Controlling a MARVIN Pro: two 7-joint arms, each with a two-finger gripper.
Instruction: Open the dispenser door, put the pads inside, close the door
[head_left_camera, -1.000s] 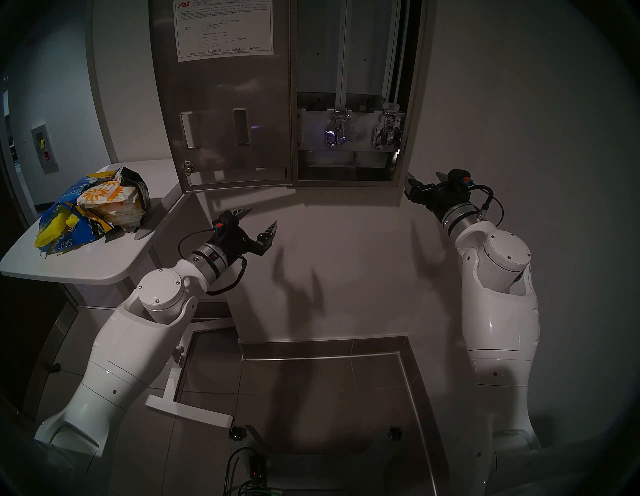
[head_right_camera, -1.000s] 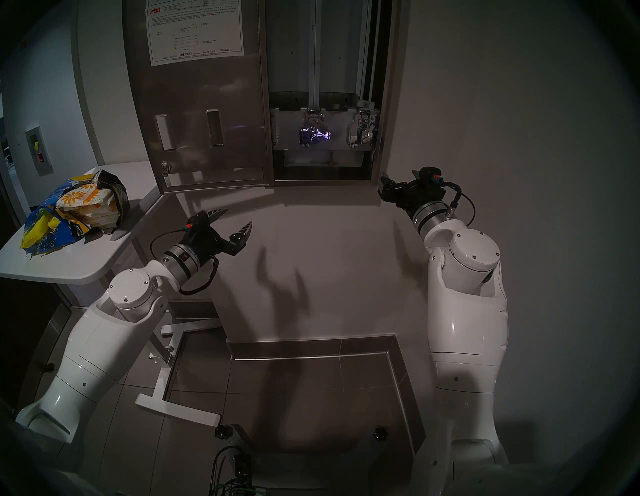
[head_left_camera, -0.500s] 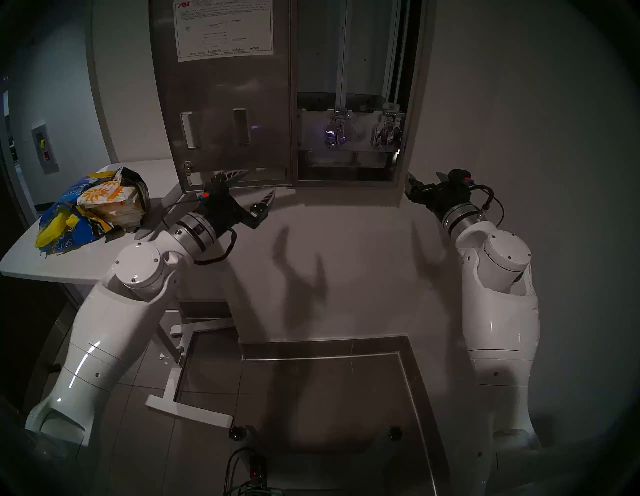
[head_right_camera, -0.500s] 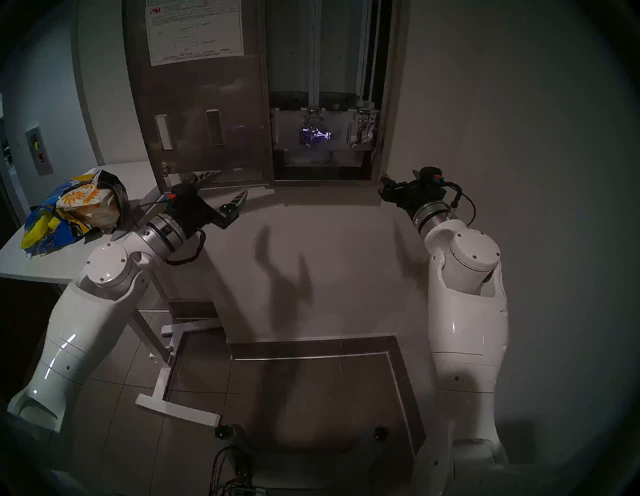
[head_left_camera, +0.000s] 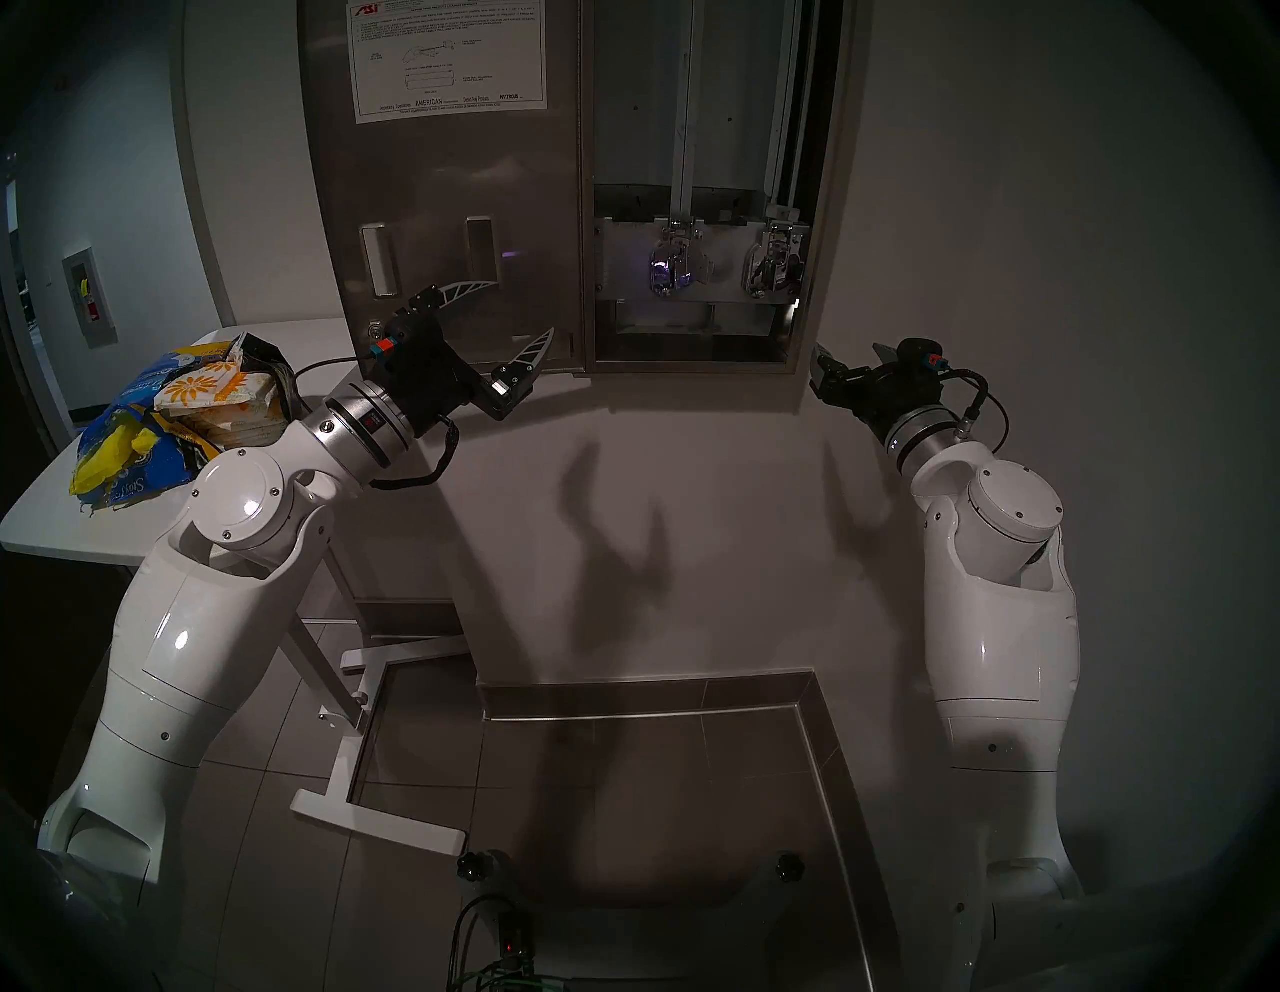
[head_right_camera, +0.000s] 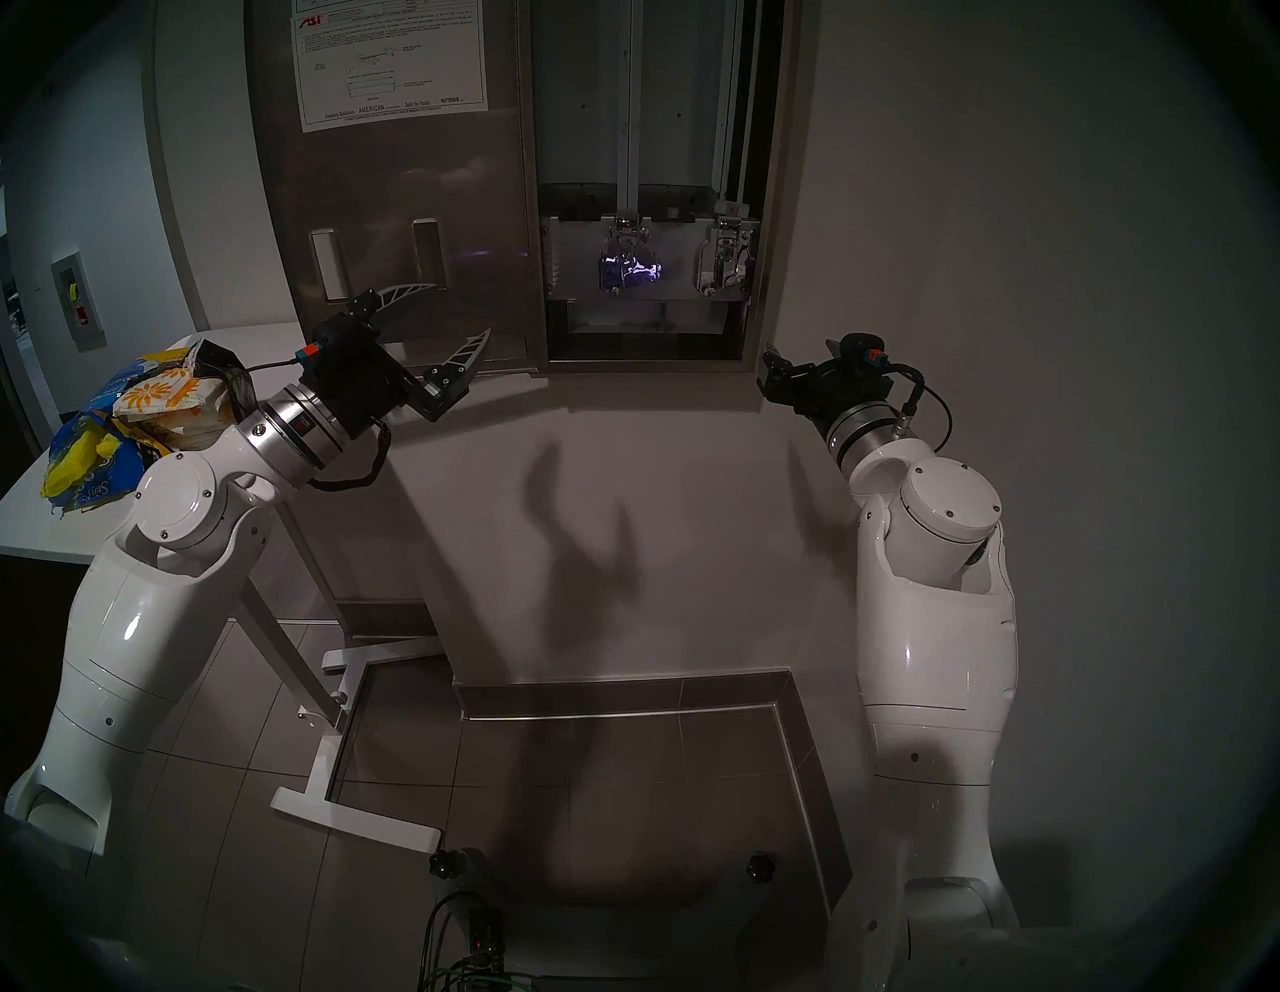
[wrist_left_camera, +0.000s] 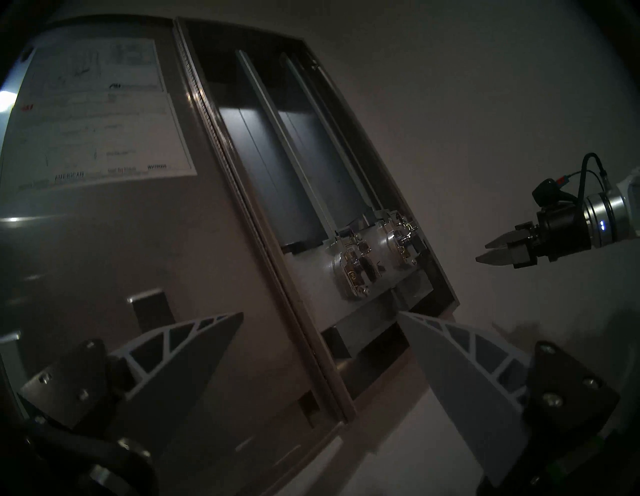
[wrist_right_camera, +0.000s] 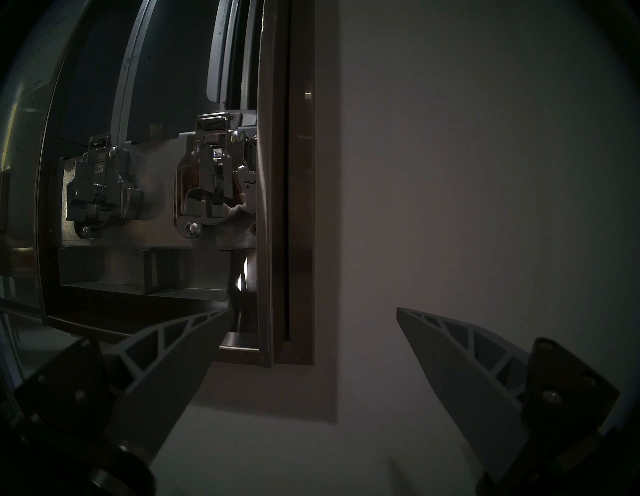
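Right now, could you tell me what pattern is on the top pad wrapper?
White with orange flowers; clearest in the head stereo left view.

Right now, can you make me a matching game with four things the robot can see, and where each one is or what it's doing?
Things:
1. dispenser door
2. pads
3. left gripper
4. right gripper

Descriptions:
A. stacked in a torn bag on the white table
B. swung wide open, paper sheet on its back
C. open and empty, by the cabinet's lower right corner
D. open and empty, in front of the door's lower part

Pairs: 1-B, 2-A, 3-D, 4-C
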